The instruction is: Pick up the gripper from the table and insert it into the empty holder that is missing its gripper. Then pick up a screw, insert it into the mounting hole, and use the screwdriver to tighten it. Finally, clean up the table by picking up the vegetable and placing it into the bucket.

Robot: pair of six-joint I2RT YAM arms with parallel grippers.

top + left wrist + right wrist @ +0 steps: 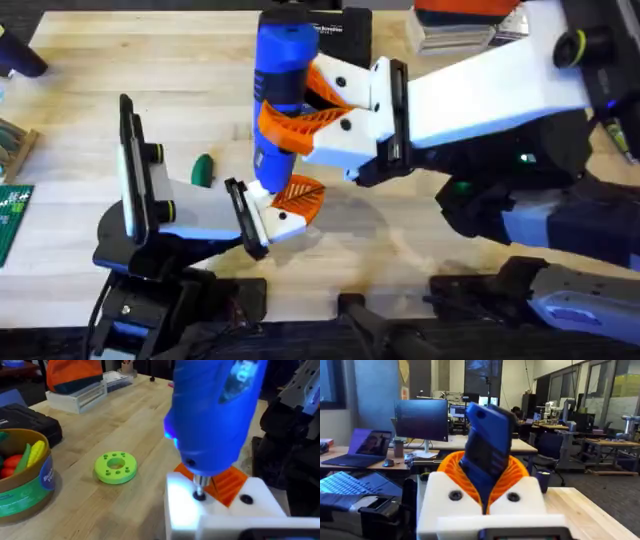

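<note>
Over the holder [220, 510], the right gripper [330, 105] clamps the screwdriver [283, 80] upright, its bit in the mounting hole: tightening, I judge. Whether the left gripper's [280, 205] fingers are open, I cannot tell. Next comes lifting off, and later the vegetable [203, 169] to the bucket [22, 477].

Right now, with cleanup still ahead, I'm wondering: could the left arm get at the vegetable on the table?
Probably not yet. The vegetable lies free on the wood beside the left arm, but the left gripper sits under the screwdriver, whose bit rests on its white bracket. It would likely have to pull away first.
</note>
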